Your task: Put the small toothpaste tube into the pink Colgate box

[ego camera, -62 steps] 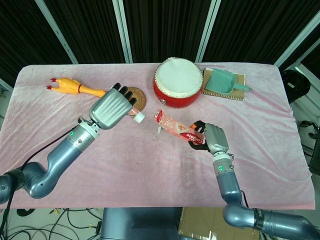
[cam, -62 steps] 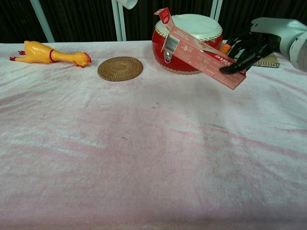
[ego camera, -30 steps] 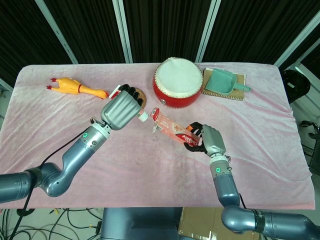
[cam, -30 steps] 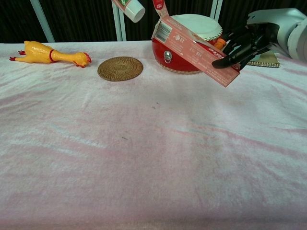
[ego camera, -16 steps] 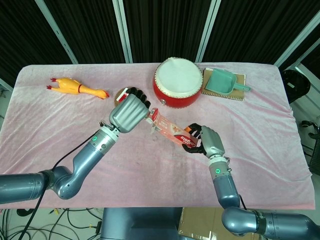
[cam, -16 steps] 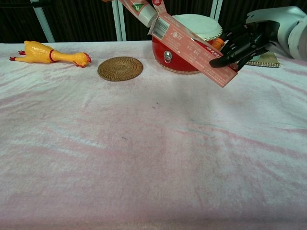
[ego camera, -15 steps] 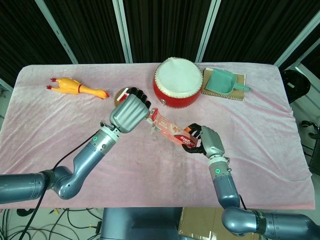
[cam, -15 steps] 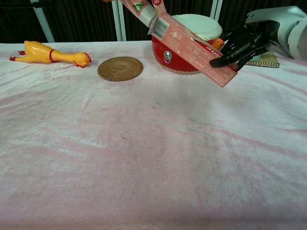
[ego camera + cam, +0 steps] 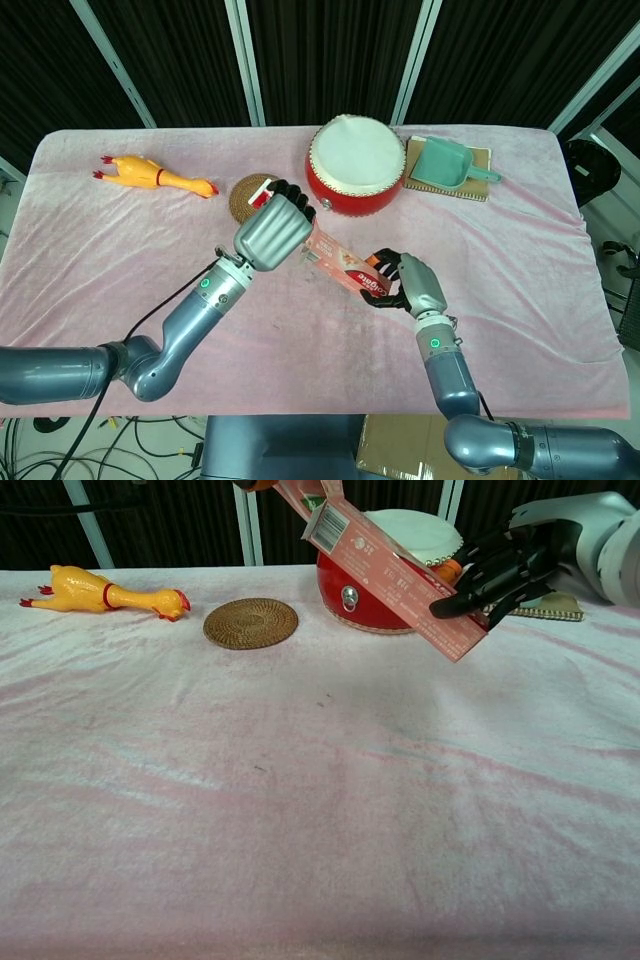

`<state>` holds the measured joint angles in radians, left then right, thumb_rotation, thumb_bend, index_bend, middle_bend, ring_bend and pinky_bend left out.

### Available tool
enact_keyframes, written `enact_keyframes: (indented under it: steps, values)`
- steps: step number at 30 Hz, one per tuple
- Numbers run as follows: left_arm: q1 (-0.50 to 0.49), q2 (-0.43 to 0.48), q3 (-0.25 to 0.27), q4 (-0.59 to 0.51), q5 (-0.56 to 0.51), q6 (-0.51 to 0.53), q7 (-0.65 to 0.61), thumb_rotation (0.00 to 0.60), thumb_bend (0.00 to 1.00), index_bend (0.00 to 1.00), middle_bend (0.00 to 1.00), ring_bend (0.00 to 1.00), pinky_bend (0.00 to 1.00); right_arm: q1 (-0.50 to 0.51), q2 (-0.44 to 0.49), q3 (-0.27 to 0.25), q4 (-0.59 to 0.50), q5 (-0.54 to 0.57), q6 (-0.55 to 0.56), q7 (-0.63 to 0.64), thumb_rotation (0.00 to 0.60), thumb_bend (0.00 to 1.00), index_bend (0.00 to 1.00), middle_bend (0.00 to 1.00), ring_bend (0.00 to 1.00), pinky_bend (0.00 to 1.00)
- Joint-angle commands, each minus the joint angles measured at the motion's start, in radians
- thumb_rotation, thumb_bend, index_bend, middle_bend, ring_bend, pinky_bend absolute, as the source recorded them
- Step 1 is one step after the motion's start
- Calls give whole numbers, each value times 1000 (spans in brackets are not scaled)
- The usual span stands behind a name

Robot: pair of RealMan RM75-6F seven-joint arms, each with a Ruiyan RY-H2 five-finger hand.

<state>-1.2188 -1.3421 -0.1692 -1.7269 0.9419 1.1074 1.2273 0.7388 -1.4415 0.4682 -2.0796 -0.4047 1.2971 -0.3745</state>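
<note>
While the right hand (image 9: 408,283) grips the raised pink box (image 9: 395,580) lettered "Colgate", the left hand (image 9: 272,230) holds the small toothpaste tube (image 9: 302,497) at its open left end.

On the desk (image 9: 520,240) (draped in pink cloth) lie a rubber chicken (image 9: 150,175), a woven coaster (image 9: 251,623), a red drum (image 9: 355,165) and a notebook (image 9: 480,175) carrying a teal scoop (image 9: 445,162).

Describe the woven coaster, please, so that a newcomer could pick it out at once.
Start at the red drum at the back of the pink table cover. The woven coaster lies between the drum and the yellow rubber chicken. It alone is flat, round and brown.
</note>
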Motion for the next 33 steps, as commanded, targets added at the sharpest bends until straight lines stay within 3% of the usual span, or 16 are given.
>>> enact_keyframes:
  steps: [1,14,16,22,33]
  values:
    - [-6,-10,0,7,8,2,0,600,415,510,443,354,447,-3,-1,14,-7,16,-3,25,600,243,460,450,399,377]
    - [-44,-40,-21,33,51,-4,4,600,384,480,393,324,407,-31,7,38,-24,10,-37,147,600,258,460,450,399,376]
    - [-52,-42,-27,31,57,-4,7,600,344,467,374,307,390,-45,0,48,-29,-5,-37,191,600,261,460,450,399,377]
    - [-77,-41,-50,31,99,4,15,600,32,391,287,254,341,-89,-13,63,-28,-53,-56,316,600,262,460,450,400,385]
    - [-123,-60,-146,-7,159,46,-38,600,0,354,247,236,325,-152,-43,56,24,-114,-92,481,600,261,461,452,402,390]
